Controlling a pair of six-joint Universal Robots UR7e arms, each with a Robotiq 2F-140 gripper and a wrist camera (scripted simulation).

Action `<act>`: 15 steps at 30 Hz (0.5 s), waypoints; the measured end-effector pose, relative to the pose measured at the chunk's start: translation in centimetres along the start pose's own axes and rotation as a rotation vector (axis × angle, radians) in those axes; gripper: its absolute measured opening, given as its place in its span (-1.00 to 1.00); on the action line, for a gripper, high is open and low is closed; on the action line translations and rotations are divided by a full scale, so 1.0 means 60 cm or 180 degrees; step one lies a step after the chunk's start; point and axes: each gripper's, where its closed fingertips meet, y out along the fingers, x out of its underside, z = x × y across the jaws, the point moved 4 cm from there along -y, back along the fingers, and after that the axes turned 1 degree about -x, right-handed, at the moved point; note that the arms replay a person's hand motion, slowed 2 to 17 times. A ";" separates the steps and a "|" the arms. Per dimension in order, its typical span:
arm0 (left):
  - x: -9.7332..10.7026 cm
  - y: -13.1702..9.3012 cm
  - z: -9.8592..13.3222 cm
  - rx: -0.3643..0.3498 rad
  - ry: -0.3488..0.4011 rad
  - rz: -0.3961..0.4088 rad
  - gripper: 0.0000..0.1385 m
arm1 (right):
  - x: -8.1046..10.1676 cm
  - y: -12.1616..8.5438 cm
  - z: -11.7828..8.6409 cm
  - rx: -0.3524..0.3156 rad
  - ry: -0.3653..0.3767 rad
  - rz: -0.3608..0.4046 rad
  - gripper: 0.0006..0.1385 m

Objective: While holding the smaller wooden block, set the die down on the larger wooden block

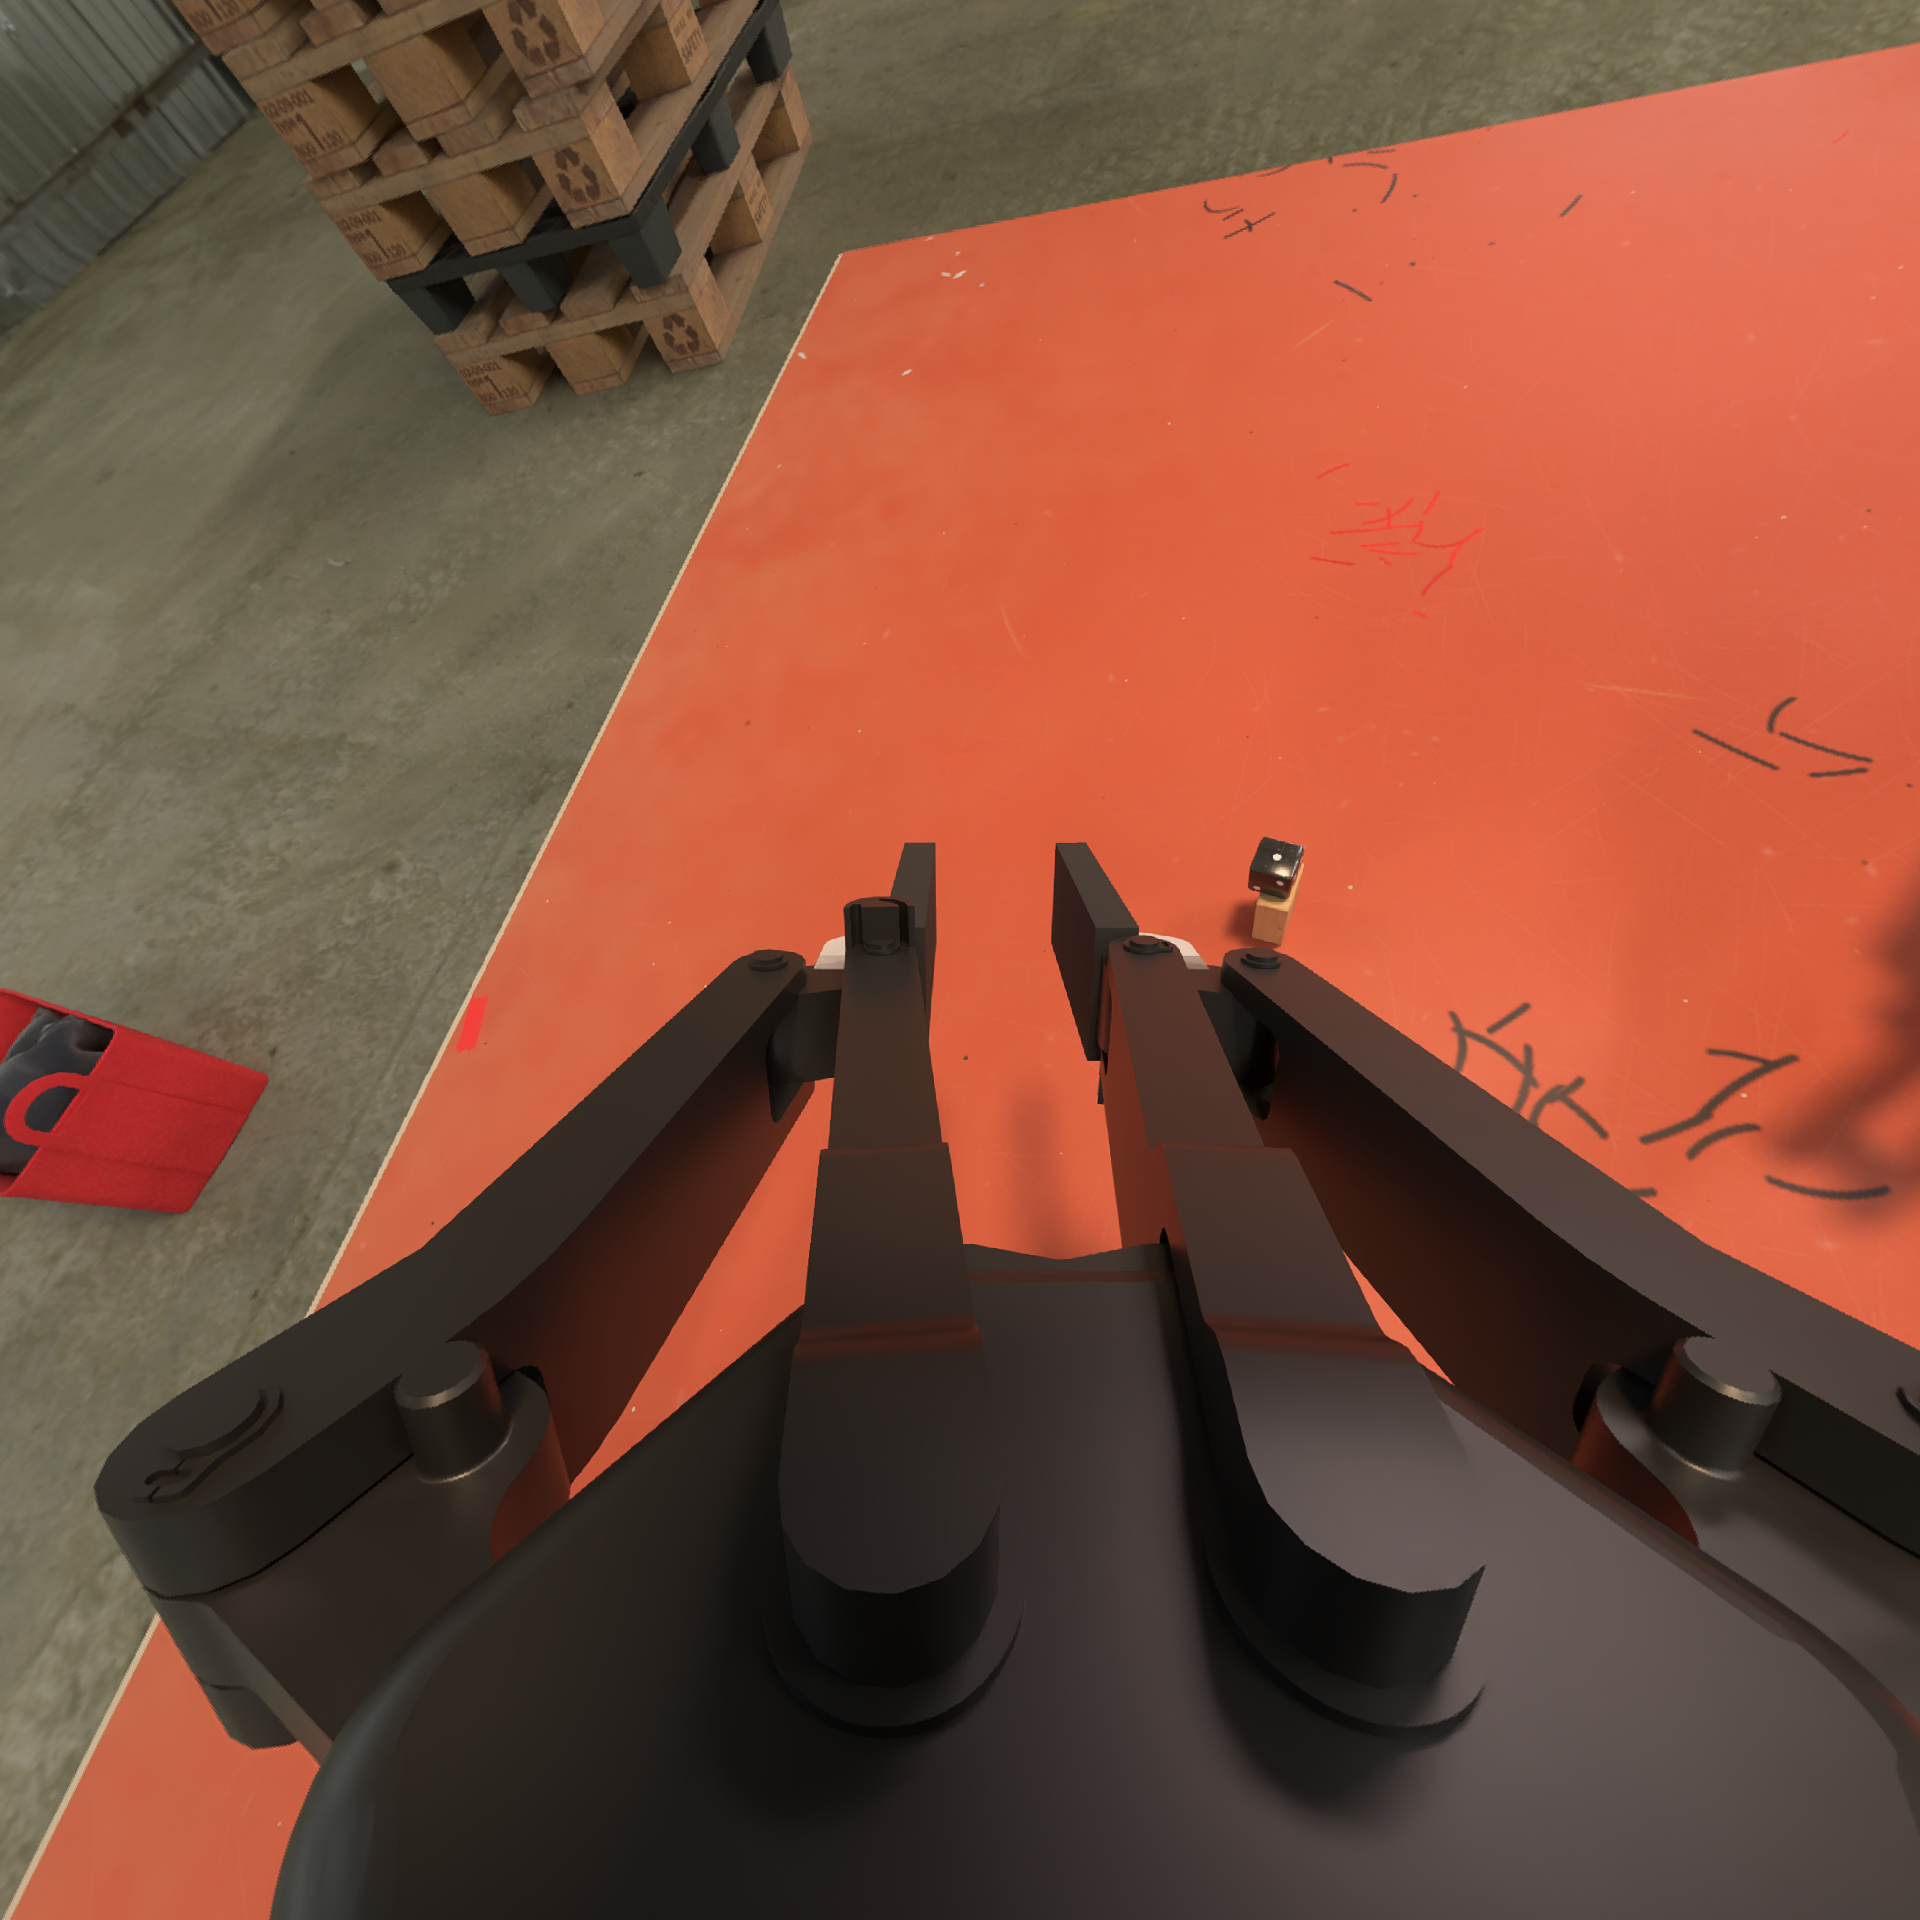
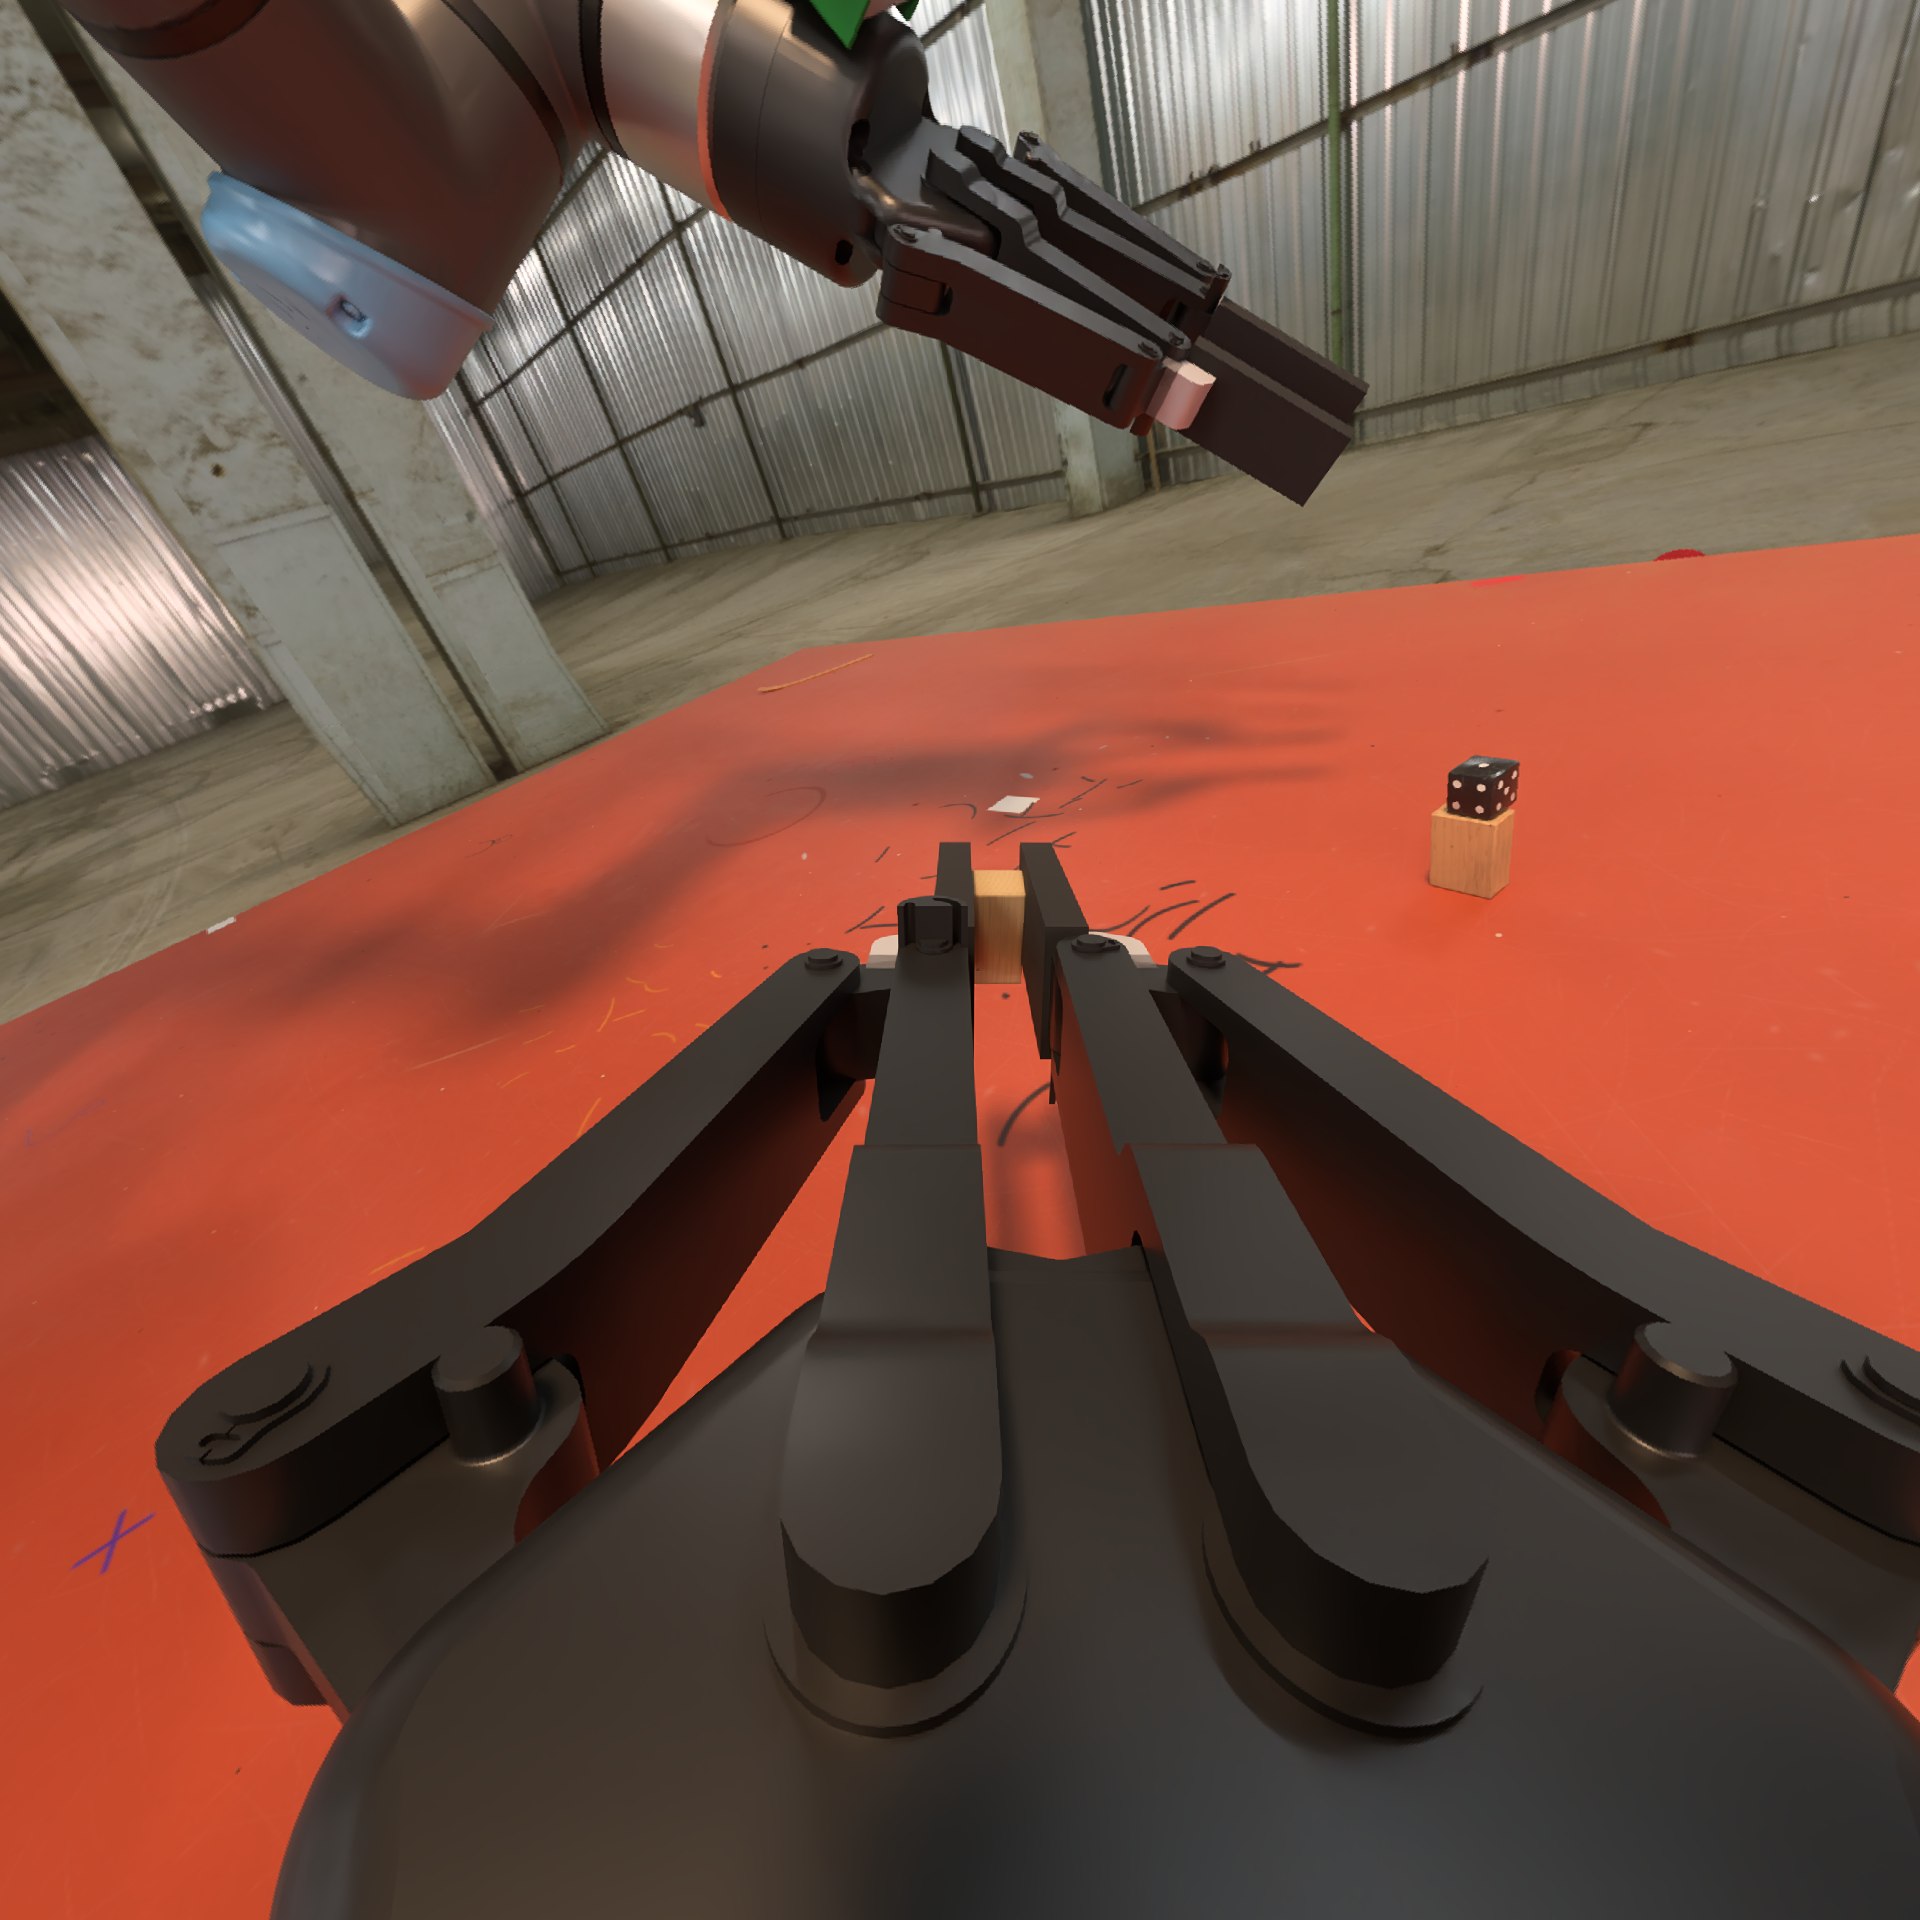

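A black die (image 2: pixel 1483 785) with pale pips sits on top of the larger wooden block (image 2: pixel 1469 852), which stands upright on the red table. Both also show in the left wrist view, the die (image 1: pixel 1276 864) on the block (image 1: pixel 1274 916), just right of my left fingers. My left gripper (image 1: pixel 995 862) is open and empty, well above the table. It also shows from the side in the right wrist view (image 2: pixel 1320 436), high up. My right gripper (image 2: pixel 997 868) is shut on the smaller wooden block (image 2: pixel 998 925), held above the table.
The red table (image 1: pixel 1143 520) bears scribbles and ends at a left edge (image 1: pixel 644 675). On the concrete floor beyond stand stacked wooden pallets (image 1: pixel 540 177) and a red bag (image 1: pixel 104 1112). The left arm (image 2: pixel 468 135) hangs over the table's far side.
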 end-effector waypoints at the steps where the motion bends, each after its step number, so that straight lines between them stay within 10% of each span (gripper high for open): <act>1: 0.000 0.000 0.000 -0.0002 0.0000 -0.0001 -0.56 | 0.000 0.000 0.000 0.0000 0.0001 -0.0001 -0.82; 15: 0.001 -0.001 0.000 -0.0001 0.0009 0.0005 -0.56 | 0.000 0.000 0.001 -0.0003 0.0011 -0.0002 -0.82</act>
